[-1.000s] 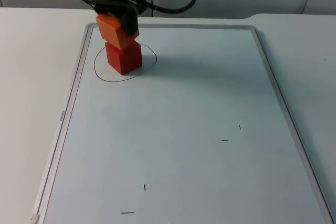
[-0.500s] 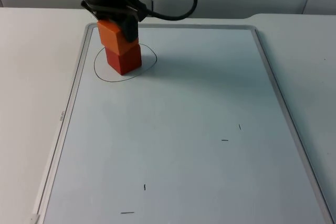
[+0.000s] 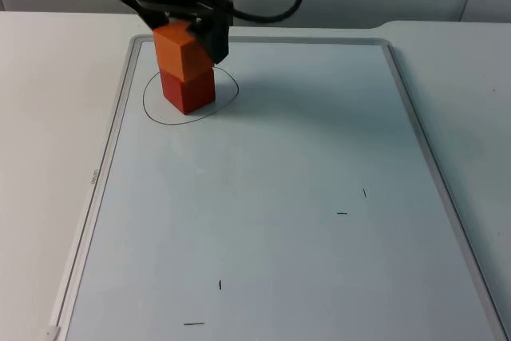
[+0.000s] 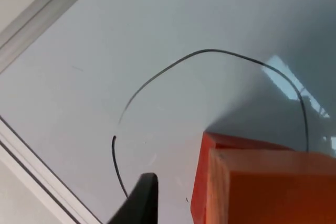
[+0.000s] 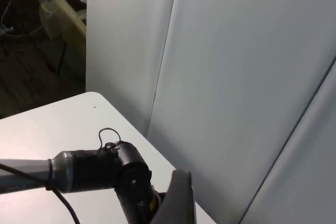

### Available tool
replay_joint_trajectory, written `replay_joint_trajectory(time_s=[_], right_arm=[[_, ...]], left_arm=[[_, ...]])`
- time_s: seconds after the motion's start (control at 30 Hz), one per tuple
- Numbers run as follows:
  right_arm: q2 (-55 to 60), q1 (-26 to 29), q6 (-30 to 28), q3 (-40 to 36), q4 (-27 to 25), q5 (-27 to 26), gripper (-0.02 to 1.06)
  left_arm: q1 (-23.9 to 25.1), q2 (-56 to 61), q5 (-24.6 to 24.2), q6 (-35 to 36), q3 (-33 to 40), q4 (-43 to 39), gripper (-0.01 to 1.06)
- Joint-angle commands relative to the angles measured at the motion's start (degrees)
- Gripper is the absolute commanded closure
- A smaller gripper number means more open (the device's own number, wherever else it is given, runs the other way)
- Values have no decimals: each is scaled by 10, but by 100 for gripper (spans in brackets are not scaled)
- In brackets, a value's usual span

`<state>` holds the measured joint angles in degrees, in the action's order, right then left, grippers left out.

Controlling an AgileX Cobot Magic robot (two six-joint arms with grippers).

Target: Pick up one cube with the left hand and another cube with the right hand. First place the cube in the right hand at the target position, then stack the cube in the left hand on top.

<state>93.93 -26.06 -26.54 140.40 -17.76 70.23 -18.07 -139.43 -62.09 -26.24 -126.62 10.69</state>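
Two cubes now sit squarer: the orange cube [image 3: 177, 47], released by the left gripper [image 3: 188, 37], has settled level onto the red cube [image 3: 190, 90].

One cube [image 3: 177, 47] sits on another cube [image 3: 189, 90] inside the drawn circle [image 3: 227, 77]. The circle lies at the whiteboard's [image 3: 319, 157] far left corner.

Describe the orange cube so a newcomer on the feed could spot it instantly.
Find the whiteboard on the table, then the pen-drawn circle near its far left corner. Two cubes are stacked there: the orange cube is the upper, paler one, at the left tool, on top of the red cube.
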Motion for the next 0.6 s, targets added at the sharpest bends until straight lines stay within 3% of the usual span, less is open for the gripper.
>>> replay_joint_trajectory(time_s=[0.0,0.17,0.2,0.33,0.57], right_arm=[[-2,3,-4,4,-4,-3,30],[-2,3,-4,4,-5,-3,30],[-2,3,-4,4,-5,-3,30],[-3,3,-4,4,-5,-3,30],[-19,3,-9,4,-6,-3,30]], left_arm=[[0,1,-16,5,-17,8,0],[0,1,-79,8,-80,8,0],[0,2,-79,13,-122,11,0],[0,30,-79,65,-175,14,0],[0,146,-79,67,-194,15,0]])
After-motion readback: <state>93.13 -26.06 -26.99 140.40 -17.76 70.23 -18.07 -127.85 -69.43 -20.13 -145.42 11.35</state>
